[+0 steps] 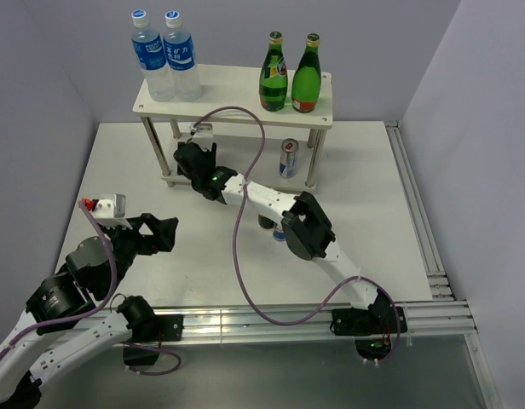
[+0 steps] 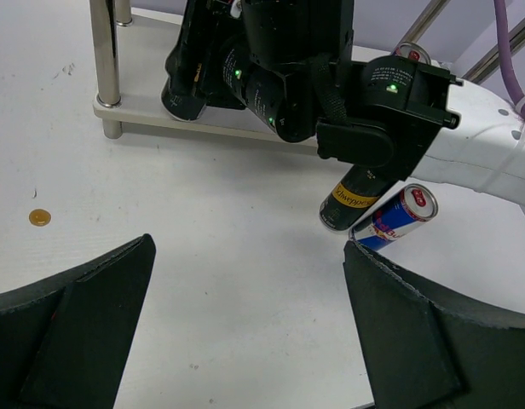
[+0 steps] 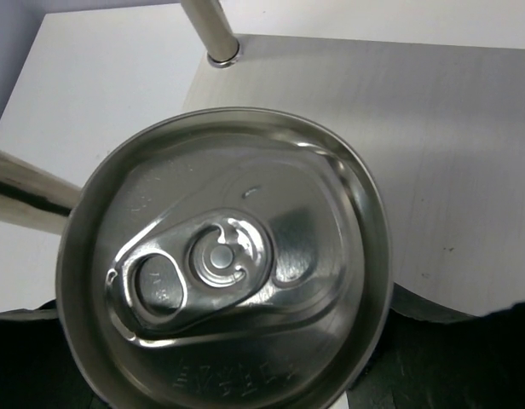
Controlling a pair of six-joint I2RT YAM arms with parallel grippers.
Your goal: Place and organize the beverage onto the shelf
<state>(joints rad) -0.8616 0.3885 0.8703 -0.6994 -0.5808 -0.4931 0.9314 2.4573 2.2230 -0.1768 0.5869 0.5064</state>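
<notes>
The white shelf (image 1: pixel 237 85) stands at the back. Two green bottles (image 1: pixel 290 75) stand on the right of its upper board. My right gripper (image 1: pixel 194 160) reaches under the upper board at the left and is shut on a dark can (image 3: pixel 220 256), held upright over the lower board (image 3: pixel 450 128); it also shows in the left wrist view (image 2: pixel 181 92). A silver-blue can (image 1: pixel 287 158) stands on the lower board's right side. Another dark can (image 2: pixel 352 200) and a silver-blue can (image 2: pixel 397 216) stand on the table under the right arm. My left gripper (image 1: pixel 163 232) is open and empty, above the table.
Two water bottles (image 1: pixel 166 55) with blue labels stand on the left of the upper board. A shelf post (image 3: pixel 210 30) is close behind the held can. The right arm's purple cable (image 1: pixel 241 213) loops over the table. A small coin-like disc (image 2: pixel 40 217) lies on the table.
</notes>
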